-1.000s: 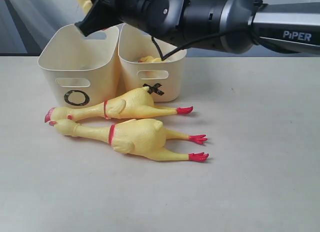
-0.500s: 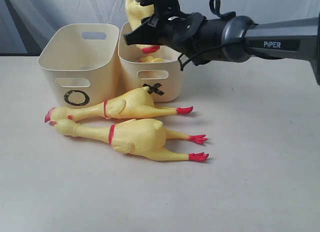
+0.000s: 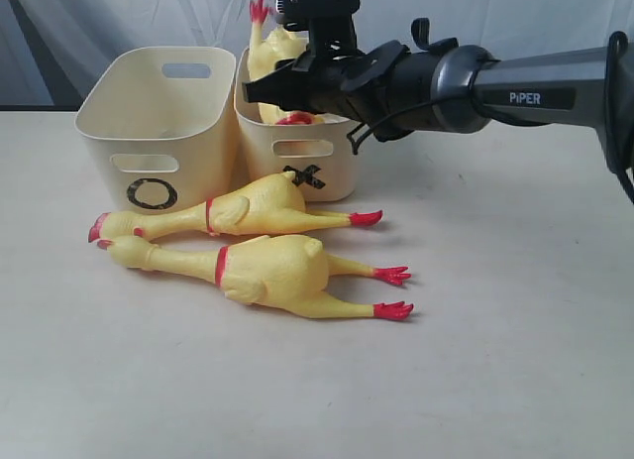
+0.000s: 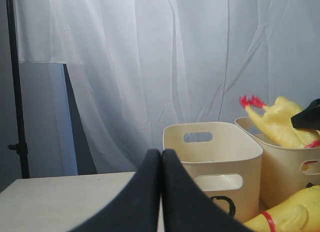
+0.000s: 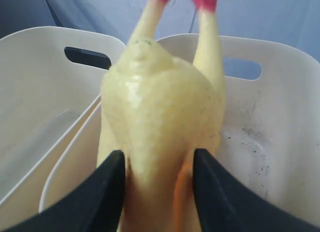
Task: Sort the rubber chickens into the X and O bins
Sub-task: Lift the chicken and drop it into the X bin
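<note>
Two rubber chickens lie side by side on the pale tabletop [image 3: 495, 360], just in front of a pair of cream bins, heads to the left of the exterior view and red feet to the right. The rear chicken [image 3: 248, 209] lies close to the foot of the bins, its body passing in front of the black mark on the X bin [image 3: 327, 167]. The front chicken [image 3: 272, 271] lies just beside it, nearer the camera. The O bin [image 3: 149, 132] stands against the X bin, on its left in the exterior view.

A third chicken [image 3: 269, 57] stands tail-up in the X bin, its red feet raised above the rim toward the white curtain [image 3: 99, 18]. The right claw [image 5: 159, 187], on a dark arm [image 3: 535, 82] lettered PIPER that reaches in from the right, straddles this bird. One black finger sits on each side of its yellow body, close against it; whether they pinch it or only flank it cannot be told.

The left claw [image 4: 161, 184] hangs apart from the bins above the tabletop, fingers pressed flat together with nothing between them.
</note>
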Action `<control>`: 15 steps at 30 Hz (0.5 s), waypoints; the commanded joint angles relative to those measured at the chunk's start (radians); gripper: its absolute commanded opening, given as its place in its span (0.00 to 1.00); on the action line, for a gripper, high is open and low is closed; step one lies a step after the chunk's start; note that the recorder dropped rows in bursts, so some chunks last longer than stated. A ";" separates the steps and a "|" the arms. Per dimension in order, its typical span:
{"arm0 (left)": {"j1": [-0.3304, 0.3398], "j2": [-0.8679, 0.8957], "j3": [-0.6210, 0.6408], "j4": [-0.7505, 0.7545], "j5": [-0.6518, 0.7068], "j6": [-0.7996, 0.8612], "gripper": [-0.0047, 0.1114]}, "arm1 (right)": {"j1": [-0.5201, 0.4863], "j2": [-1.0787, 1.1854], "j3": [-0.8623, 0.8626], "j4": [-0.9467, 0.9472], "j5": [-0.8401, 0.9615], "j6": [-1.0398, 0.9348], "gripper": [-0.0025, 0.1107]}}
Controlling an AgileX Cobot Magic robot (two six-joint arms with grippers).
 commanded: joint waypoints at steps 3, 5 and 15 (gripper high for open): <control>0.000 -0.005 0.003 -0.007 -0.005 -0.005 0.04 | -0.004 -0.008 -0.004 0.000 -0.004 -0.001 0.42; 0.000 -0.005 0.003 -0.007 -0.005 -0.005 0.04 | -0.004 -0.015 -0.004 0.000 -0.004 -0.001 0.42; 0.000 -0.005 0.003 -0.007 -0.005 -0.005 0.04 | -0.004 -0.137 -0.001 -0.002 0.014 -0.047 0.20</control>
